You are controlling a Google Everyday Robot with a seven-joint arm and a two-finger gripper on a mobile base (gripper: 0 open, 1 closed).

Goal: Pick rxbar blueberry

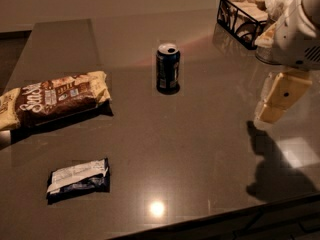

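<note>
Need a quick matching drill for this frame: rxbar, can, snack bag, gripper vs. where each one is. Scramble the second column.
Things:
1. rxbar blueberry
2. drink can
3. snack bag
4. gripper

Places:
A. right side, hanging above the table, touching nothing
B. left edge, lying flat, brown and cream
C. near-left corner, lying flat, white label up
D. middle of the table, standing upright

Pairs: 1-C, 2-D, 3-B, 4-A
</note>
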